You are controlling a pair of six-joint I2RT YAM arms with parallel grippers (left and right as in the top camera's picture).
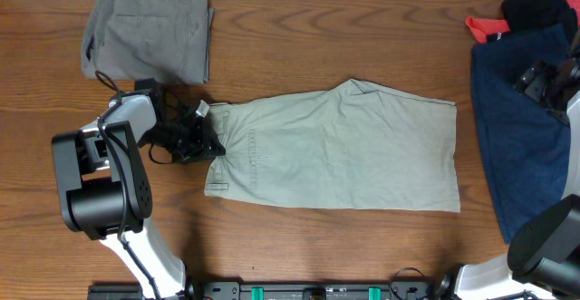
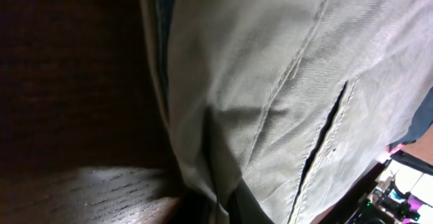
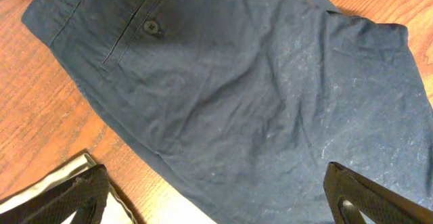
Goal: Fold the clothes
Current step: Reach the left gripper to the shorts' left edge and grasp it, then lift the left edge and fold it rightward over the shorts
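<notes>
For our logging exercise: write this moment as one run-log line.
left gripper: shut on khaki shorts waistband | right gripper: open over navy shorts | grey shorts: folded aside

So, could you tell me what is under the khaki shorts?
Only the table shows around the khaki shorts; the left gripper is shut on their waistband. Anything beneath the cloth is covered.

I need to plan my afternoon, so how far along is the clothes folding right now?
Done: the grey-olive shorts lie folded at the far left. In hand: the left gripper is shut on the waistband end of the khaki shorts, lying flat in the middle. Left: that fold, plus the navy shorts, spread out under the open right gripper.
</notes>
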